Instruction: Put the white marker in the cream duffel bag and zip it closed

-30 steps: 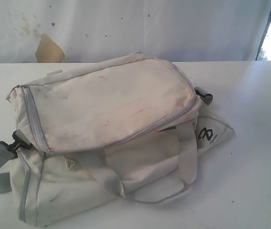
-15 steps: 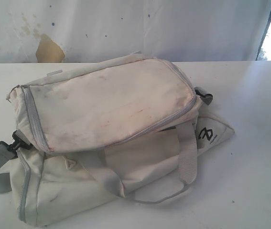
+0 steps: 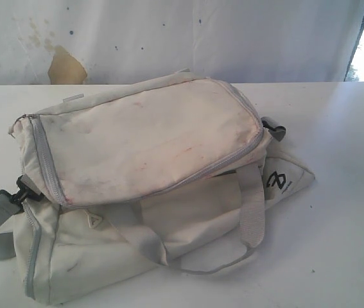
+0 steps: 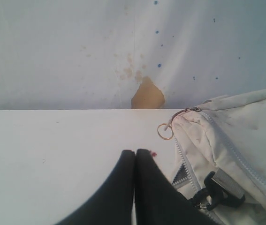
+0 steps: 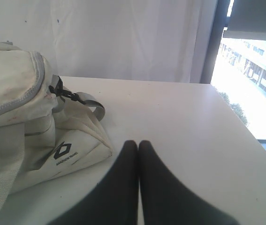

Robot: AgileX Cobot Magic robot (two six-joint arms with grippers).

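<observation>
Desk (image 3: 342, 244) of speckled white carries the cream duffel bag (image 3: 143, 147), bare toward the window (image 5: 250, 56); left end effector (image 4: 135, 152) and right end effector (image 5: 138, 143) both pinched closed.

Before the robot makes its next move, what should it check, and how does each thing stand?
1. Marker in sight: not ok; no view shows it.
2. Marker inside the bag: cannot tell; the bag hides its inside.
3. Zipper shut: ok along the stretch that shows.
4. Left claw shut and empty: ok.
5. Right claw shut and empty: ok.
6. Both claws clear of the bag, over bare table: ok.
</observation>
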